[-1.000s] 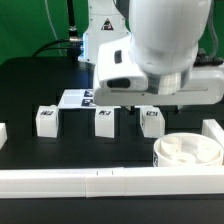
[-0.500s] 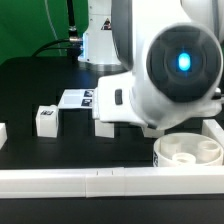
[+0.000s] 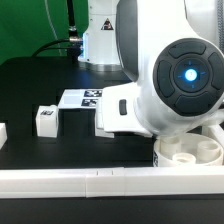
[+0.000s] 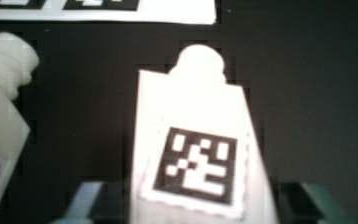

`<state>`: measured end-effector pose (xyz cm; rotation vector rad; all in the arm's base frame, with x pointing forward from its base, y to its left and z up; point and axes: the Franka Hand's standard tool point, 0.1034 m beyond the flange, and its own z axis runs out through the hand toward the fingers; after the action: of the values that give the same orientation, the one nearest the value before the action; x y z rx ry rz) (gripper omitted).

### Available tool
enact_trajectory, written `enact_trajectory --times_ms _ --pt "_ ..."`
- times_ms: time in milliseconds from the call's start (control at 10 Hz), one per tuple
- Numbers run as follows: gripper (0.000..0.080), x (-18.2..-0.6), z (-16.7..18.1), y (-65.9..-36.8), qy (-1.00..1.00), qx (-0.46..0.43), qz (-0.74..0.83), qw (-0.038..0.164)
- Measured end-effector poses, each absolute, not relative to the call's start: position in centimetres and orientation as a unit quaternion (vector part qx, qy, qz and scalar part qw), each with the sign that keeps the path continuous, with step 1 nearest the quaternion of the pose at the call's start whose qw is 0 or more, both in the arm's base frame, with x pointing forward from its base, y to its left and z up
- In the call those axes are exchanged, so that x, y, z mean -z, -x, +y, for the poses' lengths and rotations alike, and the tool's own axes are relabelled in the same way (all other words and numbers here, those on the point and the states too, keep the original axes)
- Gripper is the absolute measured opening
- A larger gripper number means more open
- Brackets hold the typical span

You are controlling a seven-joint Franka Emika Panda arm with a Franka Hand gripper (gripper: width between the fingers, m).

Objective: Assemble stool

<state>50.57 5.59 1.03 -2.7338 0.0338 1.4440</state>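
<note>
Black tabletop, backed by a green screen, is bounded by white border rails [image 3: 100,181]. Picking up a leg is judged to be the step in hand. In the wrist view one tagged leg [image 4: 194,130] is framed between the spread fingers of the gripper [image 4: 202,205], with dark gaps on both sides, so nothing is grasped yet. Next, the jaws would need to finish closing squarely on that leg. In the exterior view this leg is hidden behind the arm (the claw too), but the round seat [image 3: 190,152] is shown by the rail at that view's right. A second leg [image 3: 45,120] is seen at its left, near the marker board [image 3: 85,98].
</note>
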Motion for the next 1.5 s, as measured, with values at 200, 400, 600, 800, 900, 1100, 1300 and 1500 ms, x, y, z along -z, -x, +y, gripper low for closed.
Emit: enact_trajectory --times_ms 200,400,600,800,900,1100,1300,1500 --pt "0.0324 -1.0 5.7 -50.6 0.884 -0.467 0.01 0.024" --pt "0.0324 -2.0 6.1 -50.8 0.883 -0.469 0.007 0.027" --pt "0.0324 -4.7 6.9 -51.3 0.88 -0.473 0.001 0.036" --pt "0.0324 -6.6 7.0 -52.1 0.884 -0.466 -0.015 0.043" --pt "0.0324 -6.2 7.0 -51.9 0.883 -0.468 -0.015 0.043" --pt "0.0324 -5.9 7.1 -52.7 0.894 -0.446 -0.014 0.045" --pt "0.0324 -5.9 7.9 -53.2 0.9 -0.433 -0.015 0.043" --pt "0.0324 -7.6 8.2 -54.8 0.929 -0.366 -0.013 0.044"
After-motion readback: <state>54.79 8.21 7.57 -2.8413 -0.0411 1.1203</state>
